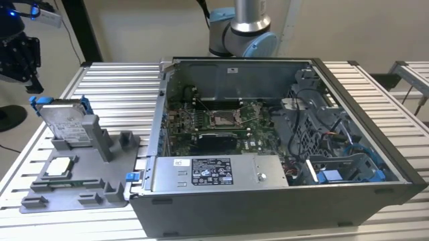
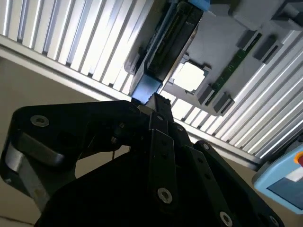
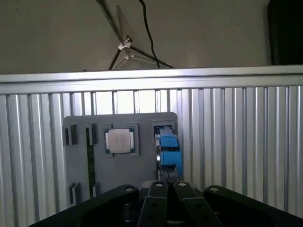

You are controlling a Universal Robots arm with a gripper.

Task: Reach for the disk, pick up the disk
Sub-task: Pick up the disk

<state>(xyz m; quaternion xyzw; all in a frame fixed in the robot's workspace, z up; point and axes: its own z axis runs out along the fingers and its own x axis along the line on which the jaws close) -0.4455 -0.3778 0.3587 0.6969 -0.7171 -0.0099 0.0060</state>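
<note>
You are in the reach. The gripper (image 3: 169, 185) hangs above the holder (image 1: 100, 188), off its disk-side edge, and its 2 fingers (image 3: 156, 194) lie together with no gap, clamped on nothing.

The disk (image 1: 64, 120) stands on edge in a slot at 1 corner of the holder, label face leaning back, with its blue bracket (image 3: 168, 144) uppermost. In the first wrist view the disk runs thin-edge-on, roughly in line with the fingers. My judgement: the jaws must part wider than that thin edge before you descend. Keep them square to the 2 flat faces and centre on the bracket, not on the holder's posts. The metal faces look smooth and likely slippery, so a grip low enough to span bracket and casing should hold better than a pinch at the rim.

A chip (image 3: 119, 141) lies flat in the holder just beside the disk's slot, so stay off it.

The holder sits on a slatted aluminium table (image 1: 120, 85), with an open case (image 1: 268, 213) just beside the holder at the exterior view's right. Beyond the holder are a pale wall (image 1: 147, 25) and loose cables (image 3: 142, 28).
</note>
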